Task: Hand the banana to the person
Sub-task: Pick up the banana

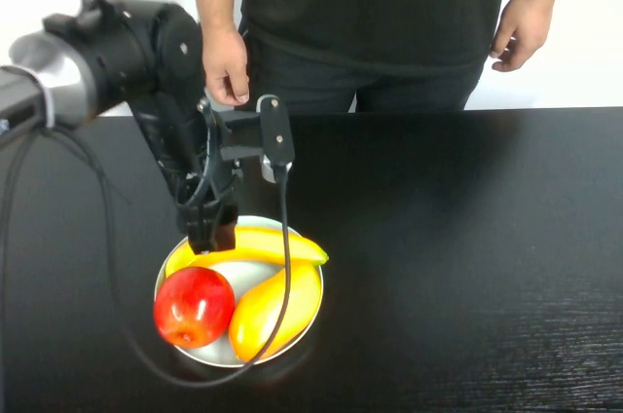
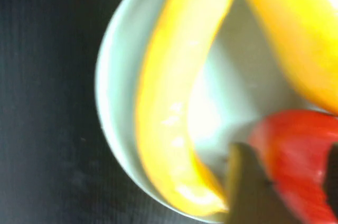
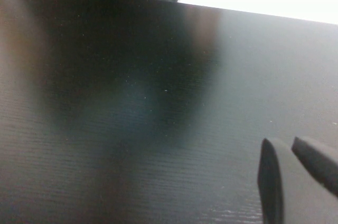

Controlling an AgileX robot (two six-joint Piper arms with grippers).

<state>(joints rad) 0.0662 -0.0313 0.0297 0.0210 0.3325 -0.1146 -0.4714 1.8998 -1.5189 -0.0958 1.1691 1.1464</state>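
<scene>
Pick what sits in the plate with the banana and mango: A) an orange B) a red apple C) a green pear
B: a red apple lies in the plate beside the banana and mango; the left gripper hangs over the banana, the right gripper is parked above bare table.

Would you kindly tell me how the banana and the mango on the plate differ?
The banana is long, slim and paler yellow; the mango is shorter, plumper and yellow-orange. The banana lies across the plate's far side, directly under the left tool; the mango lies nearer, beside the red apple. Both are curved and glossy. The right tool hovers over bare table, away from the plate.
</scene>
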